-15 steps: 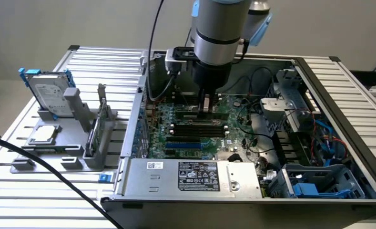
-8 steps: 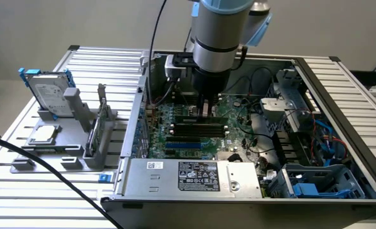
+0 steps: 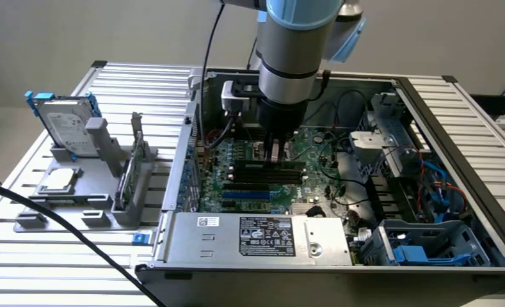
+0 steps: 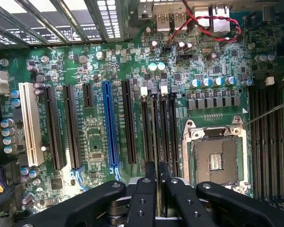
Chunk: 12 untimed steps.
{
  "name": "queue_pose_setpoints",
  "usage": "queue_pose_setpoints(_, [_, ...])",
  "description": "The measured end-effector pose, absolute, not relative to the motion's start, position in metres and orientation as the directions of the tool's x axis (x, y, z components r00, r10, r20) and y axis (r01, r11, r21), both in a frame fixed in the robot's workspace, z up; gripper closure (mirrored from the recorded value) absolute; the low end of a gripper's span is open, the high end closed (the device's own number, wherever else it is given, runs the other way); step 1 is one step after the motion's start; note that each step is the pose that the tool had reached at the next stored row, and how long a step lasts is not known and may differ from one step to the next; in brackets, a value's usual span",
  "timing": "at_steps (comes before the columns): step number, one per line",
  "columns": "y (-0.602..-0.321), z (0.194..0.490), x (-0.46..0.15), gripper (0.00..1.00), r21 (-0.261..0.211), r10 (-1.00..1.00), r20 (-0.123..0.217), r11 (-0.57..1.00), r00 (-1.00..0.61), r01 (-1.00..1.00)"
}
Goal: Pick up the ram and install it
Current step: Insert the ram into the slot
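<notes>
The open metal case (image 3: 457,192) holds a green motherboard (image 4: 94,137). The gripper (image 4: 157,182) is clenched on the thin dark ram (image 4: 157,137), upright in a black slot mid-board.

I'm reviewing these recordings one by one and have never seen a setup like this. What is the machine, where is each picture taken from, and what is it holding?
The machine is a single robot arm ending in a two-fingered pincer. The exterior view comes from a camera standing off the arm. The wrist view comes from a camera on the arm, looking down past the pincer.

An open computer case lies on a slatted metal table. On the exterior view's left, a grey holder carries a hard drive and a processor chip.

The pincer reaches into the case over the motherboard, just above its memory slots. Its fingers stand nearly together on a thin dark strip, apparently the ram seen edge-on.
</notes>
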<state>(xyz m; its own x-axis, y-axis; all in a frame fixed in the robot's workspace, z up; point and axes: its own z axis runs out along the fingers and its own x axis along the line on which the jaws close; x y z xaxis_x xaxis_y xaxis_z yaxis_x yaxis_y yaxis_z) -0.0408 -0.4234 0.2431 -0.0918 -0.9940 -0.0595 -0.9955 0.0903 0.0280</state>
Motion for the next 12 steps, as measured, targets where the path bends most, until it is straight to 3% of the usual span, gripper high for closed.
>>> queue_pose_setpoints(12, [-0.4216,0.2391,-0.0408,0.85,0.028,-0.995,-0.050,0.086,-0.087,-0.996])
